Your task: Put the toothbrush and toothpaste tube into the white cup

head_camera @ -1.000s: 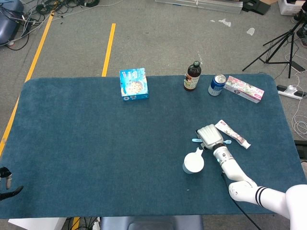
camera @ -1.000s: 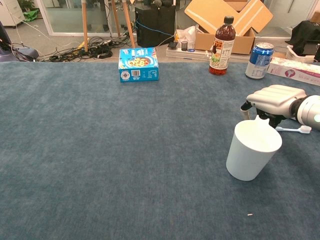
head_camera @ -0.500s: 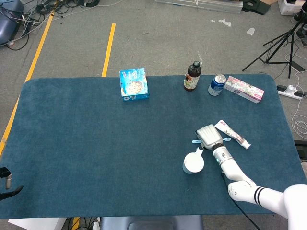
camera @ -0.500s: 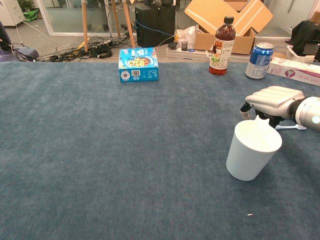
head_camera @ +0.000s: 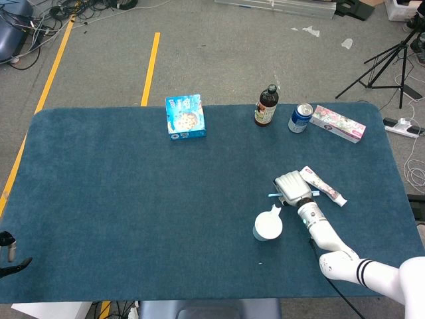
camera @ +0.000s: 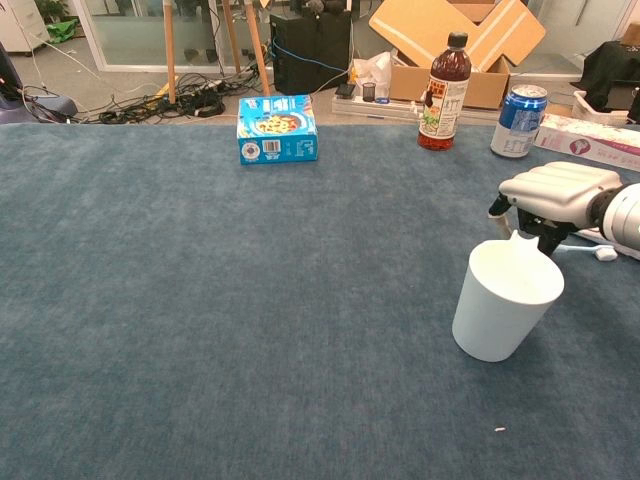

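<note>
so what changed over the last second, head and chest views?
The right hand barely moved, with the toothbrush staying in about the same place beneath it. Whether the fingers actually grip it is unclear. The cup, toothpaste tube, blue box, bottle and can stayed put.

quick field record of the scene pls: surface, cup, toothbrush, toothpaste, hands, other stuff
surface: blue cloth table
cup: white cup, upright, nothing seen inside
toothbrush: toothbrush under the right hand, ends showing either side
toothpaste: toothpaste tube flat on the cloth, just right of the hand
right hand: right hand palm down over the toothbrush; grip not clear
left hand: partly in view at the left edge of the head view
other: blue box, bottle, can, long carton along the far edge
</note>
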`<state>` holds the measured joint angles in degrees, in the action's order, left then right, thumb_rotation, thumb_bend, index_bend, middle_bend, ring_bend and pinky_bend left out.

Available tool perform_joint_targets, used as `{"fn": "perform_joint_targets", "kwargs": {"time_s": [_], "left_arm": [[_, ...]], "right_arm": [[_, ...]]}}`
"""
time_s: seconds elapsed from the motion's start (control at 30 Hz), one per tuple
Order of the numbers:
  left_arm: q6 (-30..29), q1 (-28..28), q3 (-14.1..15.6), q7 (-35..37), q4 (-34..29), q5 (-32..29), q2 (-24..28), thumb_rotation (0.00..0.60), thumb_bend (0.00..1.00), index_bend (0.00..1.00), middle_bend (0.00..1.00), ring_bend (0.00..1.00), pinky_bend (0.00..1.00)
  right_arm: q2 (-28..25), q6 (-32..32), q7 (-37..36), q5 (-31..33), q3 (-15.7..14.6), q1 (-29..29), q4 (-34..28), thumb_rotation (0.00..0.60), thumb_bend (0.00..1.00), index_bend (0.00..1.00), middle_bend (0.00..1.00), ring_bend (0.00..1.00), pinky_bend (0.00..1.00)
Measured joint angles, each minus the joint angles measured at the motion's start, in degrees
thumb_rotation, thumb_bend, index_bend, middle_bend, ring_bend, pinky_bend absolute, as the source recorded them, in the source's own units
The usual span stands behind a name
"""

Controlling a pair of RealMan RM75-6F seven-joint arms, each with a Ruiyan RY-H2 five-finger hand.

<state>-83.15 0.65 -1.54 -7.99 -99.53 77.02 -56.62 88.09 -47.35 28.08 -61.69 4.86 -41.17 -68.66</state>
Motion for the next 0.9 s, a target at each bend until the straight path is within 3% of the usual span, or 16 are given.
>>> {"fn": "perform_joint_targets", "kwargs": {"time_s": [0.47,0.9], "left_arm": [[0.1,0.1,0.0,-0.3,0.1,-0.2,-0.1,0.6,0.0,0.82,0.54,0.43,0.39],[0.2,0.1,0.0,-0.6,0.0,-0.3,-0.2,0.6,0.0,0.82,0.54,0.43,0.39]], "right_arm": [[-3.1,-2.2,-2.0,-1.4,0.7,1.0,-3.5,0.6,0.25,0.61,1.0,1.0,1.0],[-3.9,-3.7,-3.1,-2.7,0.8,1.6,-4.4,0.6,0.39,0.67,1.0,1.0,1.0]]}}
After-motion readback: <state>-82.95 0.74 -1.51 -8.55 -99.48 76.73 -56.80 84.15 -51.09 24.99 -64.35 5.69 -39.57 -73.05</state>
